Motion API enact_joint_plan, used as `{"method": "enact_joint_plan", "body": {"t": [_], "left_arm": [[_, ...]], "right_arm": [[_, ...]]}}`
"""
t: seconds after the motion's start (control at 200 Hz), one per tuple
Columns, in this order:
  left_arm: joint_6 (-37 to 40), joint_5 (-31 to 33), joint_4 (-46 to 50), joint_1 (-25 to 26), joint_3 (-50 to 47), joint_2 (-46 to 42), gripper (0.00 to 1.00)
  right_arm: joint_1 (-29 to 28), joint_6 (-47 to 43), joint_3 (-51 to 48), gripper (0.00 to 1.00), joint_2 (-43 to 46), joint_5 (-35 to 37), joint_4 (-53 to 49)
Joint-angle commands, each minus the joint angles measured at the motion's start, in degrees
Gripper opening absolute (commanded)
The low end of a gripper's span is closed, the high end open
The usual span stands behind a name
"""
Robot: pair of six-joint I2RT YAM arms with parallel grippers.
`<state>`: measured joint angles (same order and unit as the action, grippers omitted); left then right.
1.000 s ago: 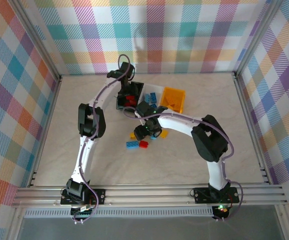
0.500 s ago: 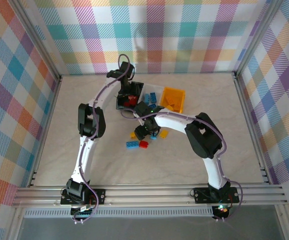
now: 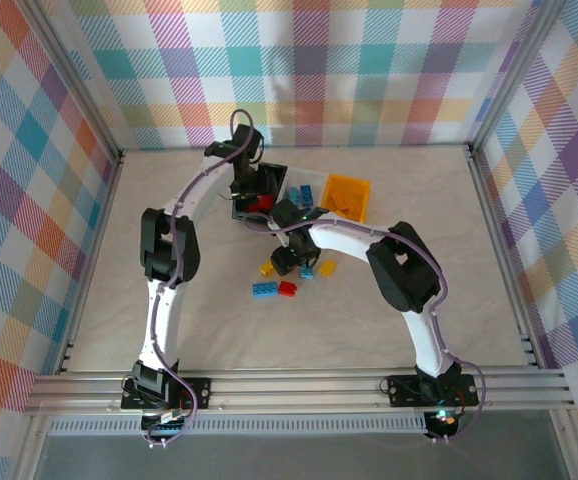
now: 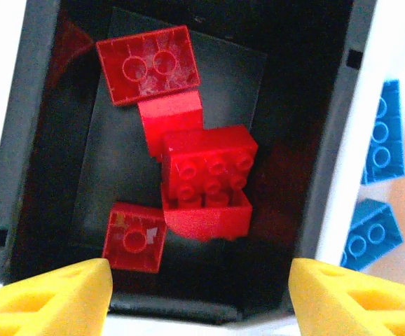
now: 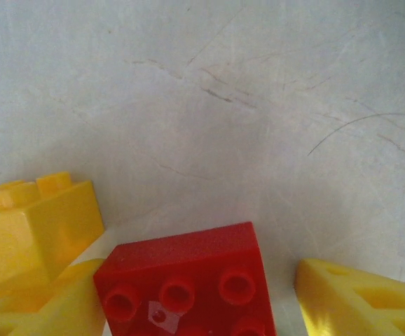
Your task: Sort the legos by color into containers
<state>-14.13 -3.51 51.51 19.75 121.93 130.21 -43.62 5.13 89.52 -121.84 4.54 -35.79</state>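
Note:
My left gripper [image 4: 201,297] hangs open over the black bin [image 4: 31,140], which holds several red legos [image 4: 209,171]. From above, that left gripper [image 3: 252,188] sits at the black bin [image 3: 273,172], the left end of the joined row. The white bin [image 3: 291,181] has blue legos [image 3: 306,194]; the yellow-orange bin [image 3: 349,198] ends the row. My right gripper [image 5: 195,297] is low on the table and open, with a red lego [image 5: 185,262] between its fingers; the left finger touches it and a gap shows at the right finger [image 5: 360,294]. A yellow lego [image 5: 38,227] lies beside it.
Loose legos lie around the right gripper [image 3: 289,264]: yellow [image 3: 267,268], blue [image 3: 264,289], red [image 3: 288,289], a small blue [image 3: 308,273] and another yellow [image 3: 327,267]. Two blue legos [image 4: 385,133] show past the black bin's right wall. Checked walls ring the table [image 3: 119,300].
The left arm's elbow has swung left while its gripper stayed over the black bin. The right arm's elbow has drawn in leftward, with its gripper staying low among the loose legos.

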Motion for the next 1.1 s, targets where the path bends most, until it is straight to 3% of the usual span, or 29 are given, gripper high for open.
{"method": "enact_joint_plan", "body": {"t": [0.0, 0.125, 0.385, 0.645, 0.845, 1.095], "left_arm": [[-1.01, -0.95, -1.39, 0.29, -2.71, -4.20, 0.68], [-1.64, -1.64, -2.44, 0.37, -5.42, -6.32, 0.68], [-1.63, -1.85, -3.26, 0.99, -11.77, -13.11, 0.69], [-1.69, 0.72, -7.87, 1.08, -32.42, -30.05, 0.70], [-3.21, 3.03, -10.21, 1.26, -50.22, -43.61, 0.70], [-5.00, 1.76, -12.16, 3.55, -61.91, -52.50, 0.71]], "right_arm": [[0.29, -0.72, 1.09, 0.63, -2.03, -1.61, 3.00], [0.29, -0.50, 0.05, 0.49, -0.88, -0.92, 3.00], [0.28, 1.43, -2.56, 0.49, 6.13, 0.52, 1.69], [0.35, 3.84, 2.27, 0.50, 12.34, -0.75, -0.07], [1.24, 3.18, 16.76, 0.51, 4.77, -0.74, -2.39], [3.39, 2.08, 37.33, 0.51, -10.11, -0.69, -3.38]]}}
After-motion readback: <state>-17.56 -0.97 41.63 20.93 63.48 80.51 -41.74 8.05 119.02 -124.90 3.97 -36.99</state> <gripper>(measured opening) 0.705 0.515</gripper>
